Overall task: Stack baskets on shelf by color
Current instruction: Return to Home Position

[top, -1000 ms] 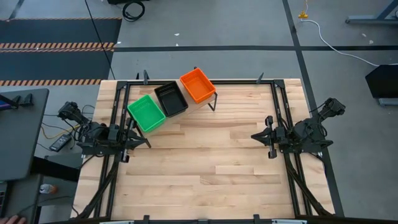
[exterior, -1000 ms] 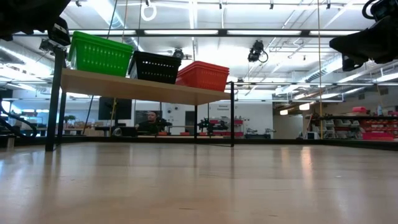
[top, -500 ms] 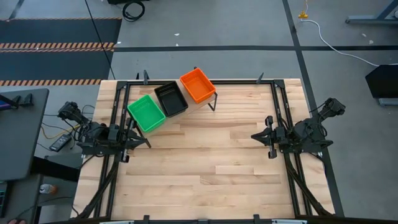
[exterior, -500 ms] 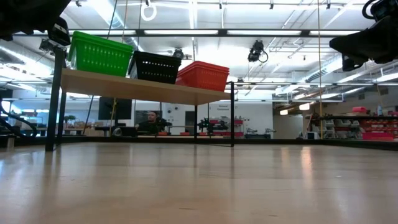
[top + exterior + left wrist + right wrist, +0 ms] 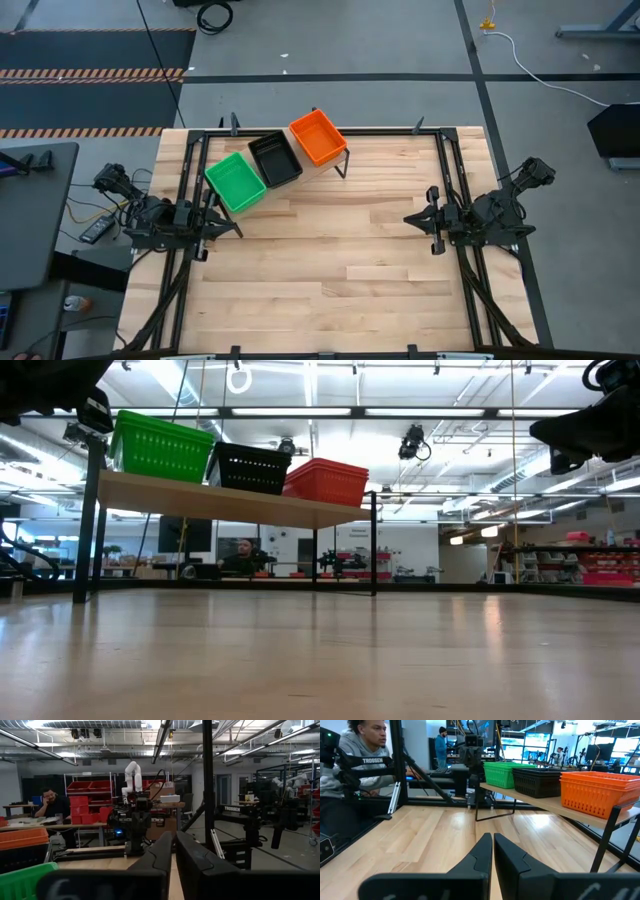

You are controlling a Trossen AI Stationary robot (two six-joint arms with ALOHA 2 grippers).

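Observation:
The shelf [image 5: 230, 503] stands on thin black legs at the table's far left. On it, in a row, sit a green basket [image 5: 235, 181], a black basket [image 5: 274, 159] and an orange basket [image 5: 318, 138]; the orange one [image 5: 592, 790] shows layered rims like a stack. My left gripper [image 5: 232, 228] hovers at the table's left edge, just near of the green basket, shut and holding nothing [image 5: 173, 851]. My right gripper [image 5: 410, 218] hovers at the right edge, shut and holding nothing [image 5: 492, 845], pointing across the table toward the shelf.
The slatted wooden tabletop [image 5: 340, 270] stretches bare between the two arms and toward the near edge. A black frame [image 5: 455, 180] runs along the table's sides. One person [image 5: 360, 750] sits beyond the left edge, another [image 5: 50, 802] farther off in the room.

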